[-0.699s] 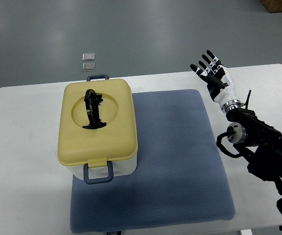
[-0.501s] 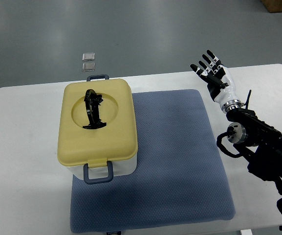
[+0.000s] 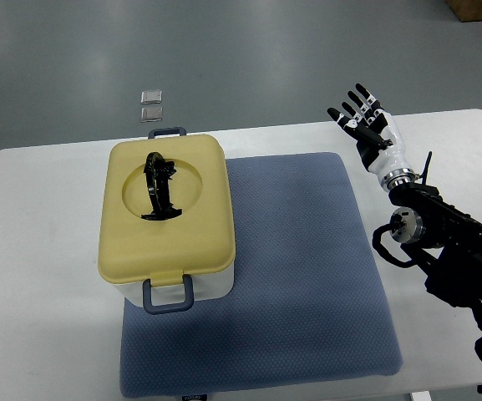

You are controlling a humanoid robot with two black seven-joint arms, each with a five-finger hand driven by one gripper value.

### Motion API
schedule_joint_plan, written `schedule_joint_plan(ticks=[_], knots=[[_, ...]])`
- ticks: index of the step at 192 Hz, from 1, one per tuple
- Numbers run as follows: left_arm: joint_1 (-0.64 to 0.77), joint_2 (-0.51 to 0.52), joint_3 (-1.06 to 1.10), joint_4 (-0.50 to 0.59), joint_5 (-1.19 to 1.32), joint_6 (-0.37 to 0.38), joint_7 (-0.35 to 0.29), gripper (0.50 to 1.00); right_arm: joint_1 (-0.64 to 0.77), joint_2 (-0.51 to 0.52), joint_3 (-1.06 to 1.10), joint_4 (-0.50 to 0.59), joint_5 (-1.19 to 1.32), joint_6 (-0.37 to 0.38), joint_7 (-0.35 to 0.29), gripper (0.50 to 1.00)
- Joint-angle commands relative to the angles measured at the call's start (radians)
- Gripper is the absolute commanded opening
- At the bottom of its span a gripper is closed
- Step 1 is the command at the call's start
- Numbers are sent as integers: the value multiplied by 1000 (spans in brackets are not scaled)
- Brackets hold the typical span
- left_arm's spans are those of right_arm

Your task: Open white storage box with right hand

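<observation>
The right hand (image 3: 366, 125) is hovering with fingers spread, holding nothing. The white storage box (image 3: 167, 219), lid seemingly latched, is sitting well apart to the hand's left and slightly nearer the robot, its long axis running away from the robot.

Smooth matt plastic on the white storage box with pale yellow lid (image 3: 167, 219), dimpled cloth on the blue-grey mat (image 3: 299, 276), satin-smooth on the white worktop (image 3: 40, 276).
</observation>
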Motion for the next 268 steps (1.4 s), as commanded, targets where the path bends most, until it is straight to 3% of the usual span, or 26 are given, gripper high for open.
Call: schedule_joint_plan(ticks=[1,78,163,194,236,268], knots=[[0,0,0,0,1,0,0,1000,2,-2,0,-3,0,-2,0,928],[-1,0,0,0,0,0,0,1000,16,-6,-9,2,-16,-11,-5,926],[-1,0,0,0,1,0,-1,1000,224,-155,-180,52,-240,-29,-11,921],[-1,0,0,0,0,0,-1,1000,321,-223,-239,95,-462,20,-5,919],[-3,0,0,0,1,0,-1,1000,441,-290,-334,238,-867,73,1,919],[-1,0,0,0,0,0,0,1000,542,-302,-373,321,-1017,170,18,919]])
